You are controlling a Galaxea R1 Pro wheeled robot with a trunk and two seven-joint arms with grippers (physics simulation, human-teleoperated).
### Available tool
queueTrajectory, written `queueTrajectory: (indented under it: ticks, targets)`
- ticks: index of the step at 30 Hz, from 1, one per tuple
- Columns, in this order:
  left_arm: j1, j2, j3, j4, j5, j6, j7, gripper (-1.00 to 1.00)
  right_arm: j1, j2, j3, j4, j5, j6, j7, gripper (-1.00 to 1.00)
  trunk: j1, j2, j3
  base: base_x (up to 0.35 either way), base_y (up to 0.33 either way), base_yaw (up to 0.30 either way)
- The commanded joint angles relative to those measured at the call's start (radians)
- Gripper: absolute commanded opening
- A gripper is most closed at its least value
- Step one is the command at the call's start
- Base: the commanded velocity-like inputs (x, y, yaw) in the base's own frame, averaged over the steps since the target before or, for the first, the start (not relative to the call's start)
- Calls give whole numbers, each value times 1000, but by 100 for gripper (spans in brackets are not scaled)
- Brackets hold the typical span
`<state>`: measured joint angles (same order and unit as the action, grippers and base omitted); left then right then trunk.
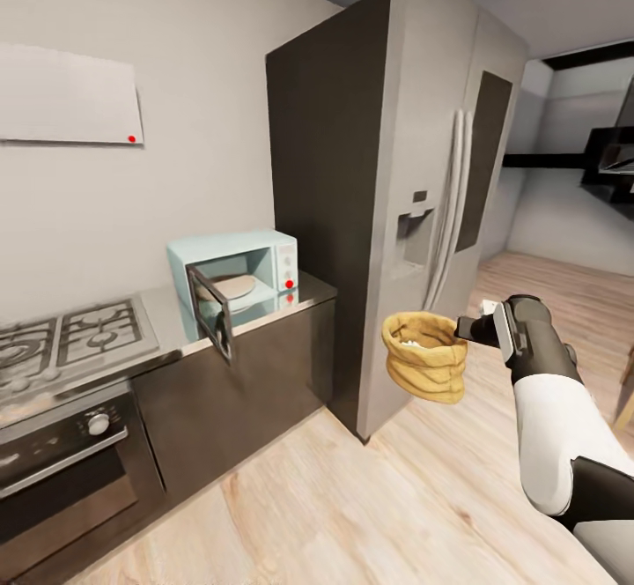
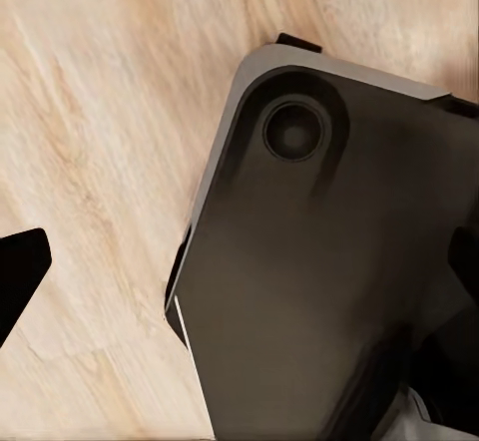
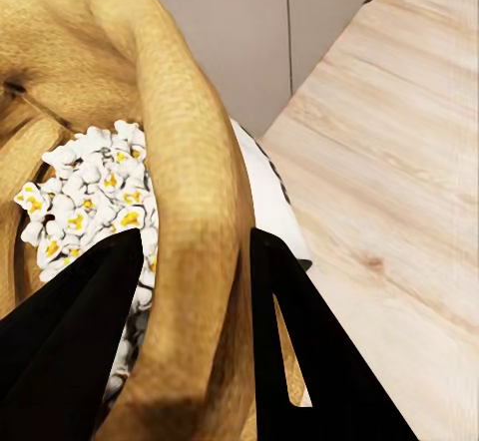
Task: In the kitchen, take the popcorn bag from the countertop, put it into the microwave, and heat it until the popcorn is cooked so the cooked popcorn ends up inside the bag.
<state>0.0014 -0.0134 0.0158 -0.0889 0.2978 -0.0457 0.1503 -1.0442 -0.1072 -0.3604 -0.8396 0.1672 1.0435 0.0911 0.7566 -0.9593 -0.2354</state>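
My right gripper (image 1: 465, 329) has its jaws clamped on the bag (image 1: 424, 357) rim, popcorn (image 3: 95, 187) inside, held above the floor (image 1: 352, 497); the microwave (image 1: 236, 277) stands open. I cannot tell the left jaws' state.

The head view looks down across the kitchen toward the microwave (image 1: 236, 278). The right wrist view sits tight against the popcorn bag (image 3: 190, 221), shared with the head view; the left wrist view faces the floor (image 2: 100, 162).

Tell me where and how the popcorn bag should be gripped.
Grip the popcorn bag by its rolled rim, coming from its open top with one finger inside and one outside, as the right gripper does now. The rim is thick and firm, the sack below is soft and wrinkled, and holding it upright probably keeps the popcorn in.
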Motion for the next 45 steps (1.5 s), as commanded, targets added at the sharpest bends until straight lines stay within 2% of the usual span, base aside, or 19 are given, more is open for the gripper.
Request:
queueTrajectory:
  ticks: [1,31,32,34,36,45]
  targets:
    - [0,0,1,-2,4,-2,3,100,0,0,-2,-1,9,4,9,-100,0,-1,-1,0,-279,268]
    - [0,0,1,-2,4,-2,3,100,0,3,0,4,9,4,9,-100,0,-1,-1,0,-280,268]
    - [0,0,1,-2,4,-2,3,100,0,4,9,4,9,4,9,-100,0,-1,-2,0,-280,268]
    - [0,0,1,-2,4,-2,3,100,0,8,52,5,7,4,9,-100,0,-1,-3,0,-280,268]
    - [0,0,1,-2,4,-2,3,100,0,10,67,5,7,4,9,-100,0,-1,-3,0,-280,268]
    - [0,1,1,-2,4,-2,3,100,0,14,72,28,5,4,10,-100,0,-1,-7,0,-248,268]
